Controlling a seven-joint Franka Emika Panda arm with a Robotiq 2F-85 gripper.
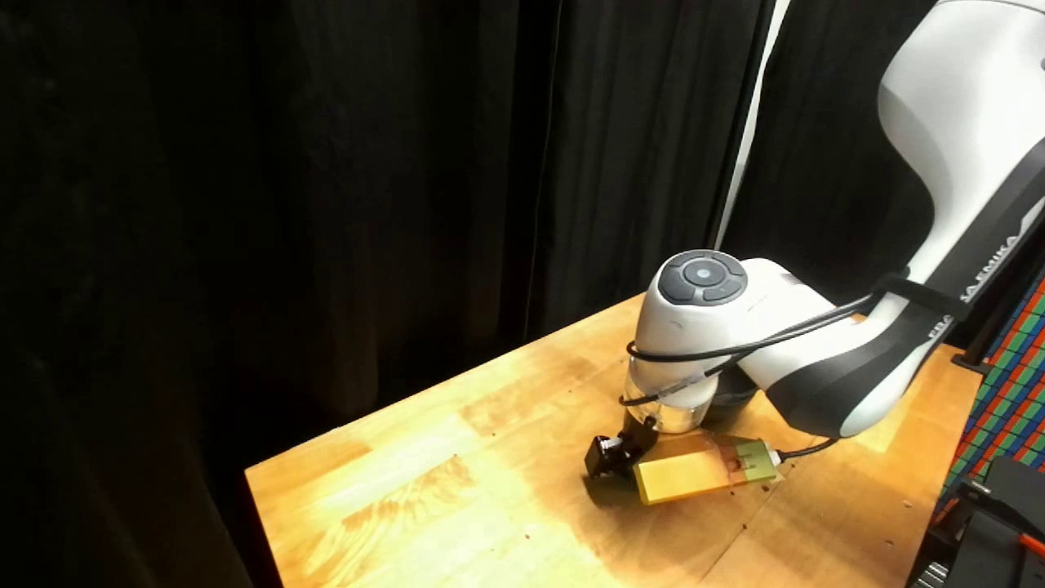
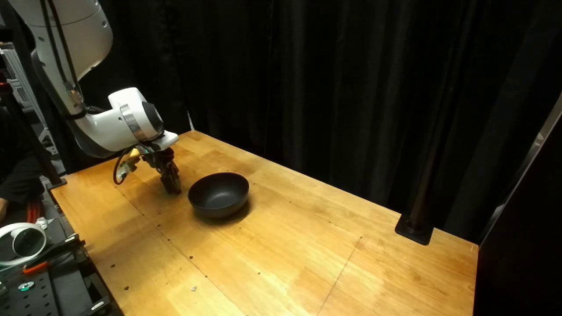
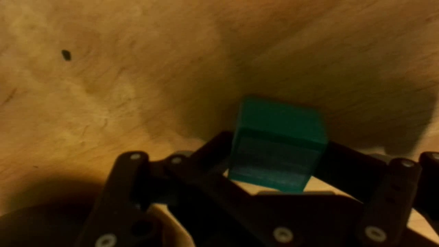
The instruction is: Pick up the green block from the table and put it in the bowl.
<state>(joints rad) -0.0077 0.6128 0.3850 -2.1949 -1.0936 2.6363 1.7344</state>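
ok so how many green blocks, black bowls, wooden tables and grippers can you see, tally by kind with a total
Green block: 1, seen in the wrist view
Black bowl: 1, seen in an exterior view
Wooden table: 1, seen in both exterior views
Gripper: 1, grasping the block
Total: 4

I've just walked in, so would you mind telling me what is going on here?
A robot arm at a wooden table has its claw closed on the green block, gripping it from two sides. The claw is low over the table; I can't tell whether the block is clear of the surface. The black bowl stands upright on the table near the claw, and the block is not yet in it.
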